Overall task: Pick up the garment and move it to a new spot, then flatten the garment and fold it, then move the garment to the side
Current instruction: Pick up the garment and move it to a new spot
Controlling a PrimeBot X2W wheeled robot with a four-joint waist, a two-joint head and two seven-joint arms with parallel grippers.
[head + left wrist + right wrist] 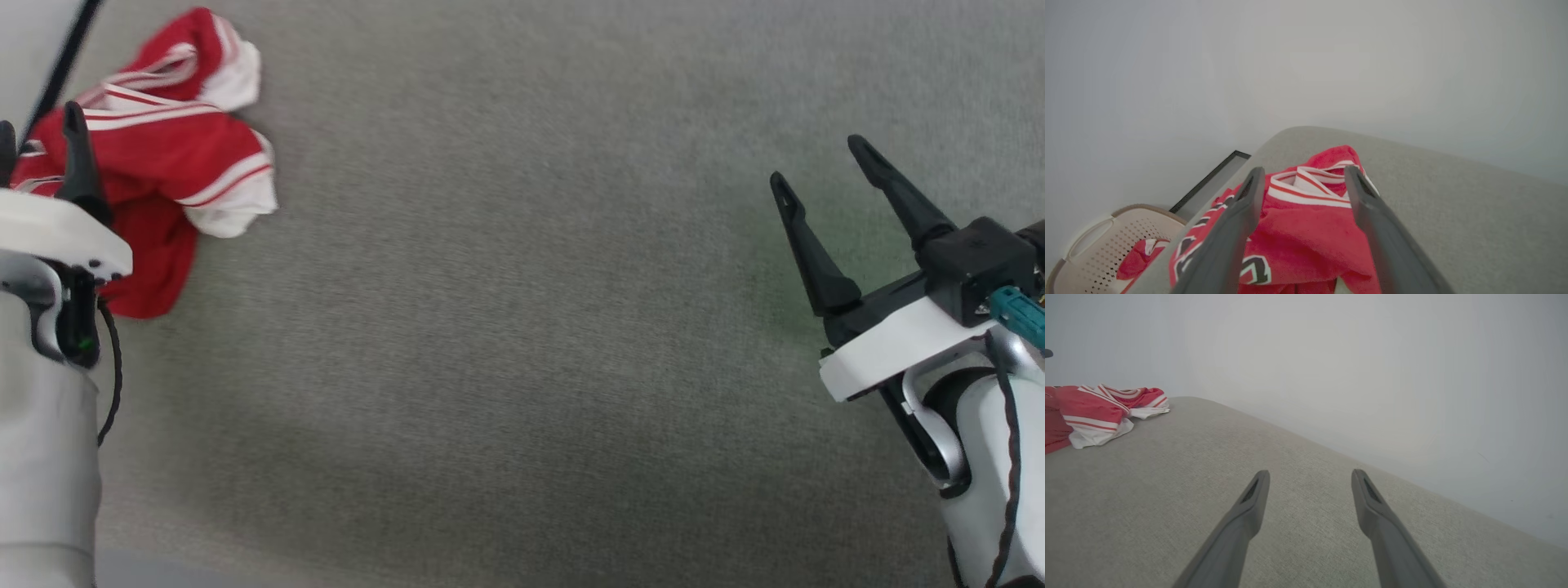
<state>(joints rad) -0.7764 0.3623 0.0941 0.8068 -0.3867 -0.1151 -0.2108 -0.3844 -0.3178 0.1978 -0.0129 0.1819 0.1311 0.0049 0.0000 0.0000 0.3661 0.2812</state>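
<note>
The garment (175,155), a red jersey with white-and-red striped trim, lies crumpled at the far left of the grey fabric surface (522,327). In the left wrist view the garment (1306,237) shows black white-outlined lettering in its folds. My left gripper (37,122) hovers over its left part, open, with the cloth seen between the spread fingers (1249,204) but not pinched. My right gripper (820,163) stands open far to the right over bare fabric, nothing between its fingers (1253,498). From the right wrist view the garment (1094,412) sits far off at the left.
A beige perforated basket (1098,241) holding another red-white cloth (1137,257) stands below the surface's left edge. A pale wall rises behind the surface. The surface's far edge curves close behind the garment.
</note>
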